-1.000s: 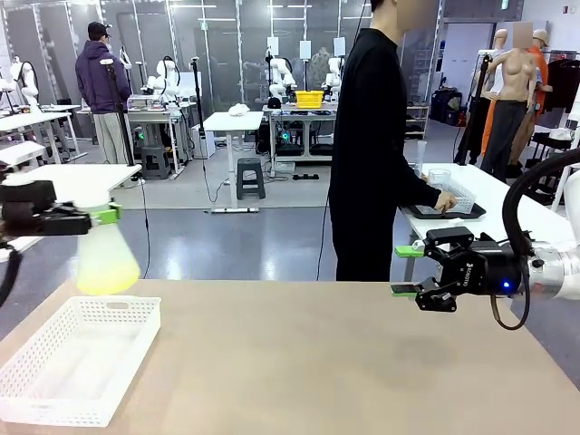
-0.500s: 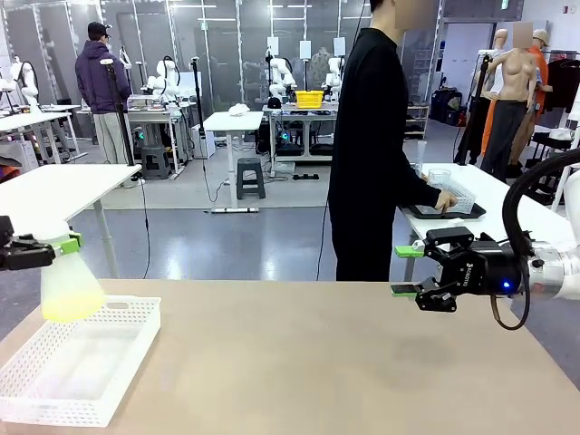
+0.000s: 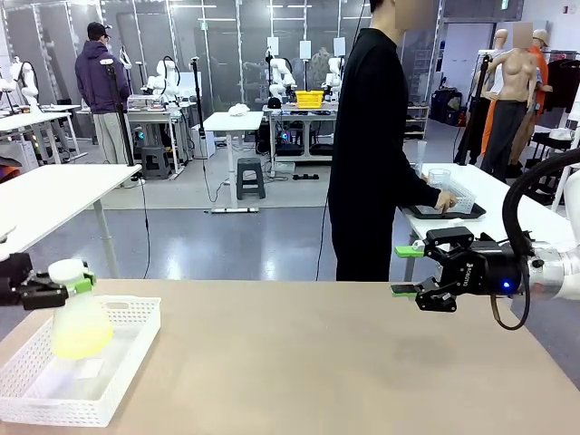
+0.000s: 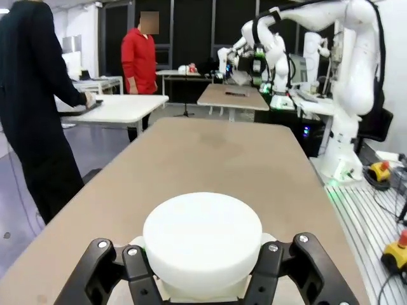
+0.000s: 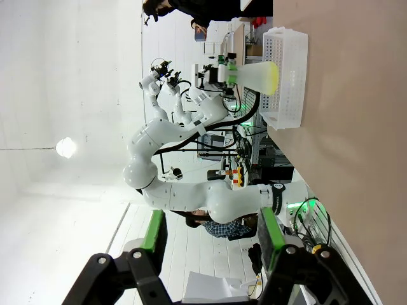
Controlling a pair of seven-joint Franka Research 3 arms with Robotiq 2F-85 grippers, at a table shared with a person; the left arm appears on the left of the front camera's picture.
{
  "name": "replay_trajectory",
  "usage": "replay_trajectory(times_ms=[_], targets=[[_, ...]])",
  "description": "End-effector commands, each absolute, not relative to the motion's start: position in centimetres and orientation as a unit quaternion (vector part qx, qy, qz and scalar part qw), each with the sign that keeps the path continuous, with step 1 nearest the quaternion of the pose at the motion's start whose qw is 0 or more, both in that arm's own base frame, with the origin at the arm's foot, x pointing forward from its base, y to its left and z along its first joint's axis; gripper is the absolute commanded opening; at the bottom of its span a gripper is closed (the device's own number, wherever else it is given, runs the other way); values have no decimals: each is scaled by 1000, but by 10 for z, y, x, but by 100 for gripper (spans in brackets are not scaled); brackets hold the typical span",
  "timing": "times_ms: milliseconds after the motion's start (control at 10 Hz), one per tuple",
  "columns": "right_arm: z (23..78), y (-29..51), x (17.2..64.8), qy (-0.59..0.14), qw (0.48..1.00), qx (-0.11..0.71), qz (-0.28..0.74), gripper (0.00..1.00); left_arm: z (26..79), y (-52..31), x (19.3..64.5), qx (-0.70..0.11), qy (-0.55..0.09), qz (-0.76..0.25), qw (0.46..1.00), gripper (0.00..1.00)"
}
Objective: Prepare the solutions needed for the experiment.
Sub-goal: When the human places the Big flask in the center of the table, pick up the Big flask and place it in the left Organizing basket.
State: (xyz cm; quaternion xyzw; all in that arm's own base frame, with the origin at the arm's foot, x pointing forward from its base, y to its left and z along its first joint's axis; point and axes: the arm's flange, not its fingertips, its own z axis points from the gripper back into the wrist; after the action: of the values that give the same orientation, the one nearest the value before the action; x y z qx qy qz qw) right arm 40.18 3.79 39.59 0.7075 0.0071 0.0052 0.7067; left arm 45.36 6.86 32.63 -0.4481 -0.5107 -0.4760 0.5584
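From the front, the left pincer (image 3: 65, 286) is clamped around the neck of a frosted conical flask (image 3: 80, 324), just under its white cap (image 3: 66, 269), and the flask hangs upright with its base about at the rim of the white mesh basket (image 3: 127, 358) at the near left corner of the brown desk (image 3: 344, 362); the base is still above the basket floor. The solutions (image 3: 80, 340) glow yellow-green through the lower part of the flask. Over on the right, the right pincer (image 3: 405, 270) hovers above the desk edge with its green-padded fingers apart, nothing between them, well apart from the basket. Behind it a person in black (image 3: 372, 154) stands at a white side table, a hand (image 3: 446, 201) resting on a dark tray there. On to the left wrist camera: the round cap (image 4: 202, 236) sits big and close between the black fingers, which are clenched on the flask beneath it, and the long desk (image 4: 210, 159) runs away beyond. Right wrist camera now, rolled sideways: its own two fingers (image 5: 154, 232) stand released with empty space between, and far off the flask (image 5: 259, 77) with its bright liquid (image 5: 272, 77) hangs at the basket's rim, gripped by the other arm
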Motion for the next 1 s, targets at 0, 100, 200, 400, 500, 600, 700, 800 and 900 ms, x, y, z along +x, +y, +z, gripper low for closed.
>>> replay_trajectory(times_ms=[0, 100, 200, 400, 500, 600, 700, 800, 900], targets=[[396, 38, 401, 4, 706, 708, 10, 73, 313, 70, 461, -437, -498, -507, 551, 2], [396, 38, 401, 4, 706, 708, 10, 73, 306, 69, 462, -429, -502, -517, 545, 2], [396, 38, 401, 4, 706, 708, 10, 73, 297, 70, 468, -436, -509, -520, 530, 2], [396, 38, 401, 4, 706, 708, 10, 73, 285, 74, 465, -433, -509, -519, 533, 2], [396, 38, 401, 4, 706, 708, 10, 73, 278, 72, 468, -439, -506, -520, 530, 2], [396, 38, 401, 4, 706, 708, 10, 73, 273, 73, 470, -433, -503, -526, 533, 2], [396, 38, 401, 4, 706, 708, 10, 73, 272, 72, 470, -436, -503, -527, 529, 2], [396, 38, 401, 4, 706, 708, 10, 73, 269, 74, 470, -437, -500, -529, 528, 2], [396, 38, 401, 4, 706, 708, 10, 73, 267, 72, 467, -461, -482, -528, 526, 37]])
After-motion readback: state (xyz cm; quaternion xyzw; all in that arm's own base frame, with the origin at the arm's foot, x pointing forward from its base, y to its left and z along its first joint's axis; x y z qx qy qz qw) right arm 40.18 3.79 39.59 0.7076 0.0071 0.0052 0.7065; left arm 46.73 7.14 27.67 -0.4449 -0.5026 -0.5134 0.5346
